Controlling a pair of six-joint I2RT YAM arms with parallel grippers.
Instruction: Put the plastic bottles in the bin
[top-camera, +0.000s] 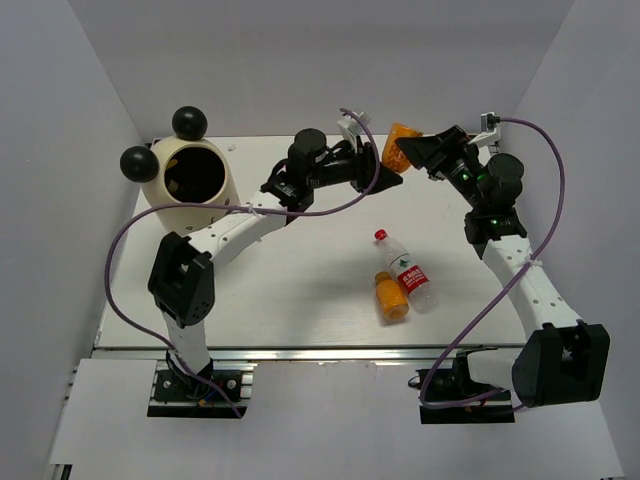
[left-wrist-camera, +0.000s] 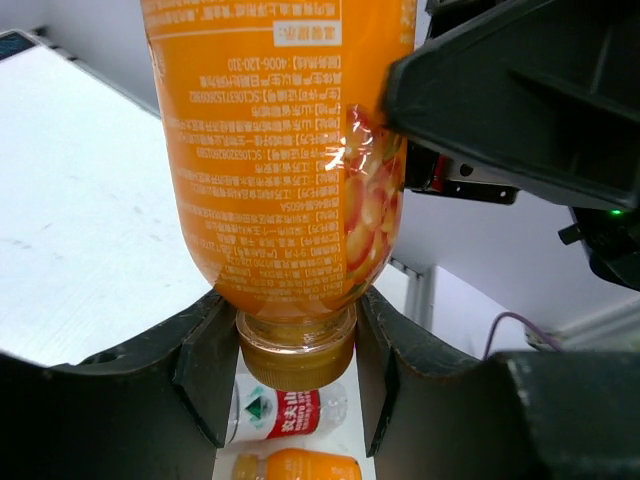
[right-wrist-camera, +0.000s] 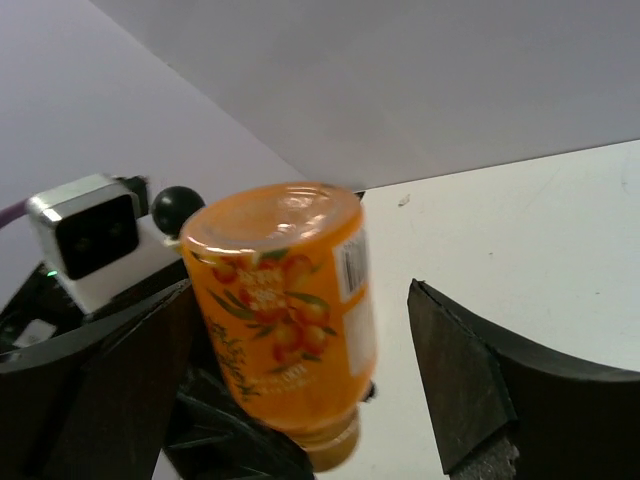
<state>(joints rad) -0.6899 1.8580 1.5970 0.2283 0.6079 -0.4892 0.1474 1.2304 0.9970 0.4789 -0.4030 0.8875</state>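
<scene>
Well, it's a handover in mid-air at the far side of the white table (top-camera: 300, 280), and the orange-filled plastic bottle (top-camera: 400, 145) sits between the two arms, its cap end towards the left arm. To do this step well, I'd say the left arm should carry it across only if the grip on that narrow cap end is firm, keep the heavy body from swinging, and bring it squarely over the dark round mouth of the cream-white rounded bin (top-camera: 200, 212) at the far left corner before opening. The left claw (left-wrist-camera: 295, 370) is closed in on the bottle's neck and cap, one finger pressing each side, so it looks clamped on the bottle. The right claw (right-wrist-camera: 300, 390) is spread wide, its fingers (right-wrist-camera: 480, 390) standing clear of the bottle's body with a gap on each side, touching nothing that I can see. Down on the table, towards the front right, lie a clear plastic bottle with a red cap and red label (top-camera: 405, 272) and a second orange-filled bottle (top-camera: 392, 297), just beside each other, not yet binned.
</scene>
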